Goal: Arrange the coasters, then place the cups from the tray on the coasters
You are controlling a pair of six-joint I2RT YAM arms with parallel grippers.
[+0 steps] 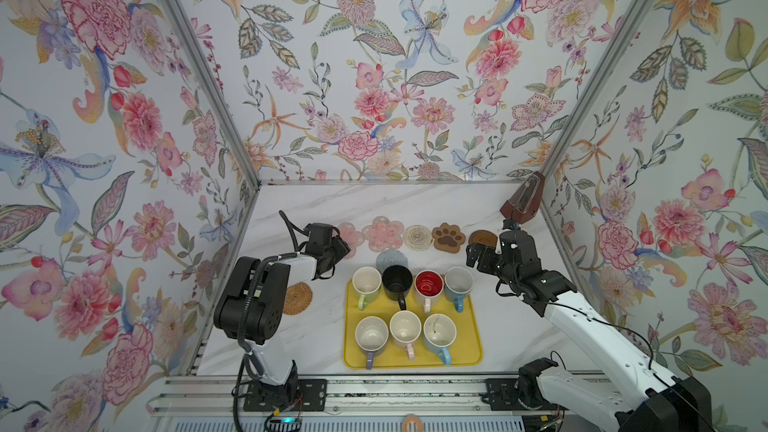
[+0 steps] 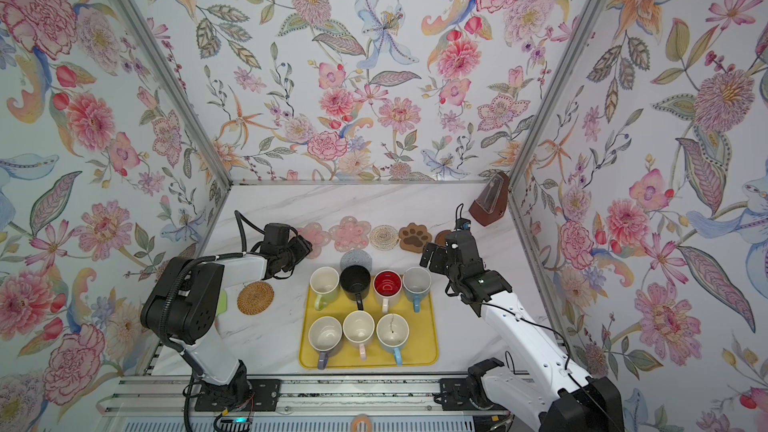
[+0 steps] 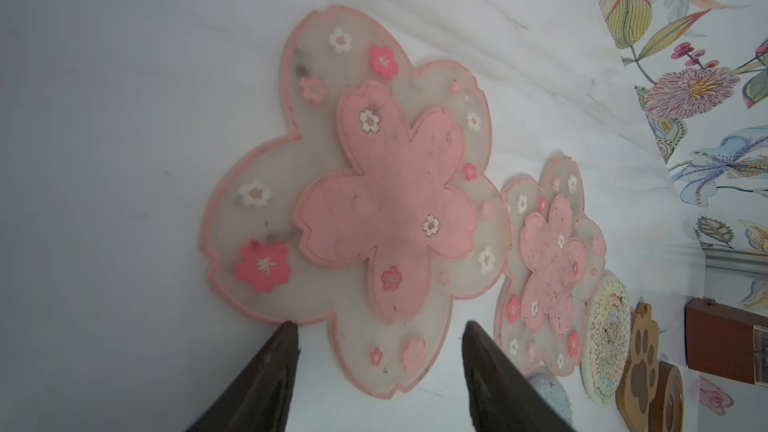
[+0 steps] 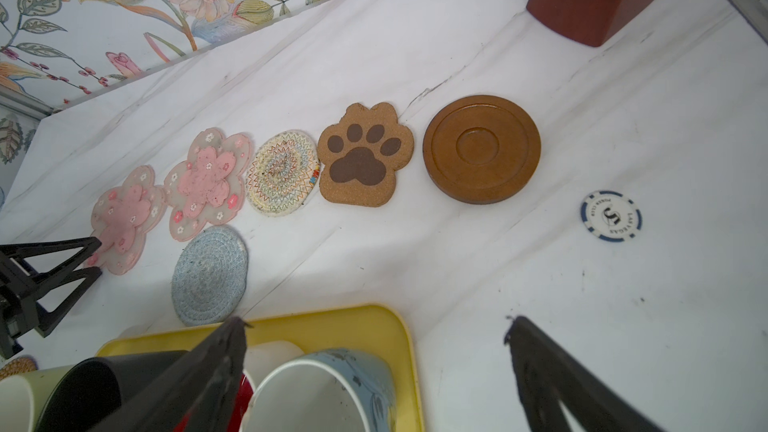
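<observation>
**Beneath the left end effector: the first mat of a five-coaster row**

Between the parted jaws of the left end effector (image 3: pixel 380 326) lies one petal of a pink flower coaster (image 3: pixel 357 209), flat on the marble surface (image 3: pixel 104 160). The jaws stand apart and clamp nothing; whether they touch the mat cannot be told.

Away from that end effector the row runs on: a second pink flower coaster (image 4: pixel 208 184), a beige woven coaster (image 4: pixel 282 172), a brown paw-print coaster (image 4: pixel 365 155) and a dark wooden coaster (image 4: pixel 482 149).

A grey speckled coaster (image 4: pixel 210 276) lies out of line, between the second flower and the yellow tray (image 1: pixel 469 351). A tan rattan coaster (image 1: pixel 297 298) sits well apart, back beside the left arm.

The right end effector (image 4: pixel 374 322) hangs with its jaws spread wide and empty over the tray's far corner, the wooden coaster ahead of it.

All seven cups (image 1: pixel 405 329) stand upright on the tray, four in one row and three in the other.

Off to the right end effector's side lies a poker chip (image 4: pixel 611 216); farther out stands a brown metronome (image 1: pixel 523 201).
</observation>
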